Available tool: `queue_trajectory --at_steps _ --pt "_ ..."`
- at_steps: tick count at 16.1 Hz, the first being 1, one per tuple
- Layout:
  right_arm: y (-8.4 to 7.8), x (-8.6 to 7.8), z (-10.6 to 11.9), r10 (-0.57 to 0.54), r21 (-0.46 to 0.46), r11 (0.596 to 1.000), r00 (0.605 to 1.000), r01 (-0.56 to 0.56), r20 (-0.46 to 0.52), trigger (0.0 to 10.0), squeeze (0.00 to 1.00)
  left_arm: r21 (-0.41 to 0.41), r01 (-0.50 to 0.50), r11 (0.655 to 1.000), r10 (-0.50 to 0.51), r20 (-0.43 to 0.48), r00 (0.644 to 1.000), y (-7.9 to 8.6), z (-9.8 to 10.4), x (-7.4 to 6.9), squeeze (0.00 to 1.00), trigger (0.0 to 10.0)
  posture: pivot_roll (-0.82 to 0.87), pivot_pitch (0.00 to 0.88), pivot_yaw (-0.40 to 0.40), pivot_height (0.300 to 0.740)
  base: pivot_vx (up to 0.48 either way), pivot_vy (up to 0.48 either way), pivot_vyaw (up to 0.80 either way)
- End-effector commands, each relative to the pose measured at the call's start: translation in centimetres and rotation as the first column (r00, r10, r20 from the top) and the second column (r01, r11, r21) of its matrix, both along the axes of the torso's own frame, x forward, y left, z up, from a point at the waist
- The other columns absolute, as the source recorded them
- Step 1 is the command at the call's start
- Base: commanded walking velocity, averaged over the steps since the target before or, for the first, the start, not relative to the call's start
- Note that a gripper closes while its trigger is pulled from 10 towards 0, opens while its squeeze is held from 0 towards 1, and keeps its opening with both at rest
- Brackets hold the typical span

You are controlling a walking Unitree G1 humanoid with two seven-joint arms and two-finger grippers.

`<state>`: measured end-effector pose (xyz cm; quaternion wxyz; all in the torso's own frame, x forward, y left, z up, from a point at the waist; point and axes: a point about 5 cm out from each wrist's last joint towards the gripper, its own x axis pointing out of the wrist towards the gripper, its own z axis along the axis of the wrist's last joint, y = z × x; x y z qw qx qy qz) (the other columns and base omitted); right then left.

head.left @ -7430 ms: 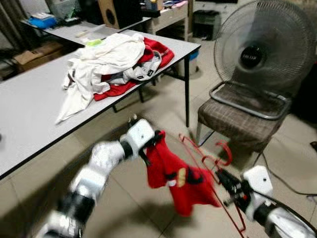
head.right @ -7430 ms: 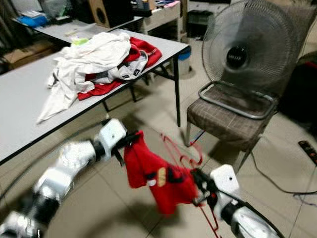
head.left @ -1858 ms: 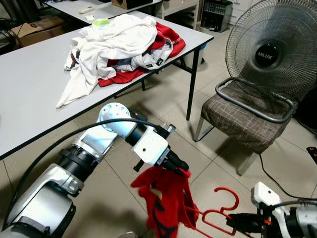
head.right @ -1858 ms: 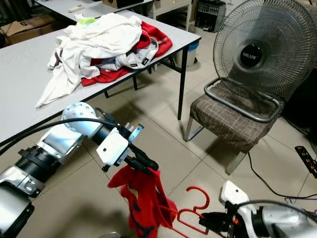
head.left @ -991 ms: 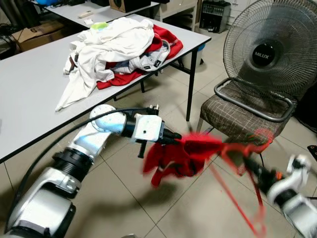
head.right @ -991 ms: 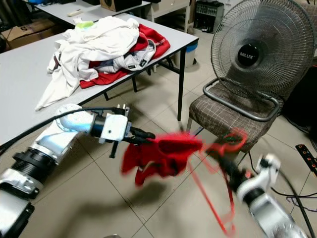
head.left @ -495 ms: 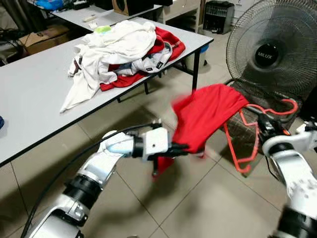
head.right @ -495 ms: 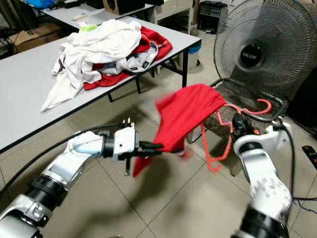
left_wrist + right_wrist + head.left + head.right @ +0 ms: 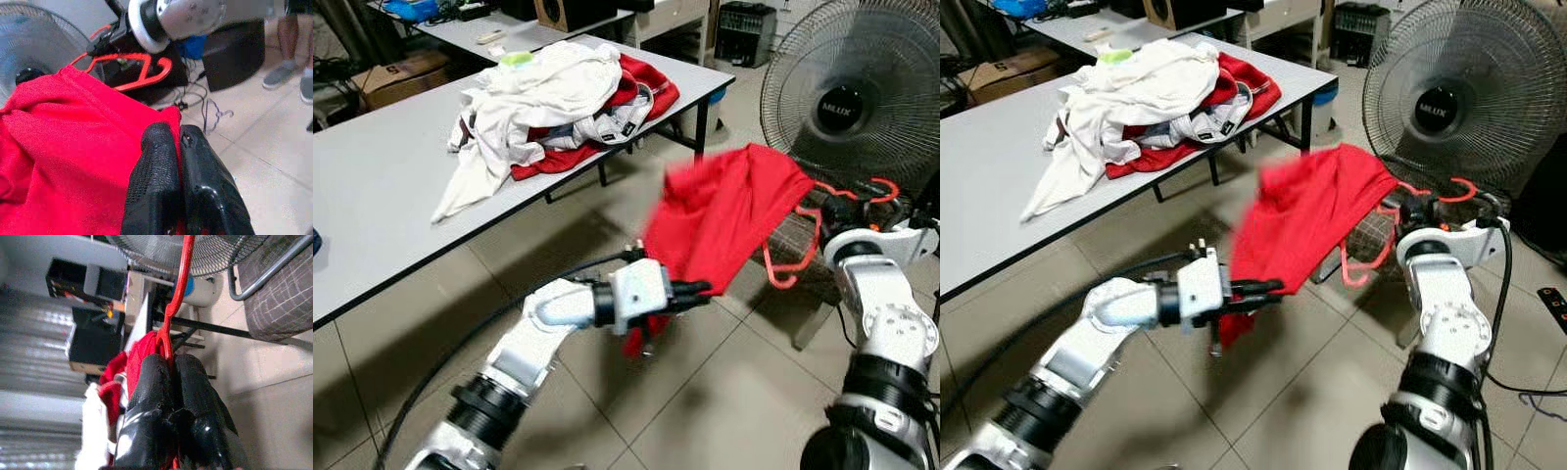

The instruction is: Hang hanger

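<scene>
A red garment [image 9: 729, 220] hangs on one end of a red plastic hanger [image 9: 793, 269], in the air in front of the chair. My left gripper [image 9: 703, 288] is shut on the garment's lower edge; in the left wrist view its fingers [image 9: 161, 161] pinch the red cloth. My right gripper [image 9: 834, 208] is shut on the hanger just below its hook [image 9: 876, 186], which points toward the fan. In the right wrist view the hanger's neck [image 9: 180, 279] runs out from between the closed fingers [image 9: 156, 382].
A grey table [image 9: 372, 186] on my left carries a pile of white and red clothes [image 9: 558, 93]. A big fan [image 9: 847, 98] stands on a checked chair [image 9: 1371, 233] behind the garment. A wire hanger [image 9: 217, 116] lies on the tiled floor, near a person's feet [image 9: 288, 73].
Within the last second both grippers raised the garment and hanger a little. Since half a second ago the left gripper has shifted right, and the hanger hook has come level.
</scene>
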<state>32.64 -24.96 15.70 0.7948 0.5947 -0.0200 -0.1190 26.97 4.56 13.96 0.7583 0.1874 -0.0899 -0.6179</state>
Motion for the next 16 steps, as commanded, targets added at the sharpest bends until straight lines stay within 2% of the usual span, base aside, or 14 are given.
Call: queue_trajectory --at_steps 1,4,6,8,11,12,13,15,16 --pt "-1.1 0.1 1.4 -0.081 0.042 0.996 0.995 0.078 0.065 10.0 0.0 0.025 0.005 1.0 -0.005 0.002 1.0 -0.1 -0.2 -0.4 0.0 0.0 -0.06 0.0 0.055 0.74 0.0 0.0 0.0" --pt "0.6 1.0 2.3 -0.033 0.14 0.99 0.989 0.013 0.145 10.0 0.0 0.0 -0.04 0.999 0.04 0.016 0.999 -1.7 -0.4 -0.7 0.0 0.0 -0.06 0.0 0.047 0.74 0.0 0.0 0.0" --pt "1.0 1.1 2.4 -0.02 0.102 0.995 0.99 0.006 0.142 10.0 0.0 -0.079 -0.027 0.997 0.026 -0.021 0.999 -2.4 0.4 -1.1 0.0 0.0 -0.06 0.006 0.042 0.74 0.0 0.0 0.0" --pt "0.9 1.2 2.2 -0.026 0.094 0.996 0.99 0.013 0.137 10.0 0.0 -0.138 0.058 0.989 -0.068 -0.071 0.995 -3.1 0.8 -2.6 0.0 0.0 -0.06 0.006 0.035 0.74 0.0 0.0 0.0" --pt "1.2 1.5 2.3 -0.009 0.057 0.998 0.991 0.002 0.13 10.0 0.0 -0.259 0.074 0.963 -0.116 -0.152 0.982 -4.5 2.0 -3.6 0.0 0.0 -0.06 0.0 0.027 0.74 0.0 0.0 0.0" --pt "1.3 1.6 2.3 -0.011 0.056 0.998 0.992 0.004 0.129 10.0 0.0 -0.272 0.084 0.959 -0.133 -0.168 0.977 -4.8 2.2 -3.8 0.0 0.0 -0.06 0.0 0.027 0.74 0.0 0.0 0.0" --pt "1.4 1.7 2.4 -0.02 0.074 0.997 0.991 0.011 0.132 10.0 0.0 -0.278 0.095 0.956 -0.153 -0.195 0.969 -5.3 2.4 -4.1 0.0 0.0 -0.06 0.0 0.024 0.74 0.0 0.0 0.0" --pt "2.1 2.0 2.4 -0.009 0.094 0.996 0.991 -0.004 0.135 10.0 0.0 -0.166 0.053 0.985 -0.082 -0.177 0.981 -5.9 1.2 -3.3 0.0 0.2 -0.06 0.0 0.025 0.74 0.0 0.0 0.0" --pt "2.5 2.1 2.4 0.002 0.094 0.995 0.991 -0.014 0.133 10.0 0.0 -0.158 0.042 0.987 -0.068 -0.164 0.984 -6.0 1.1 -3.1 0.0 0.9 -0.06 0.0 0.025 0.74 0.0 0.0 0.0"
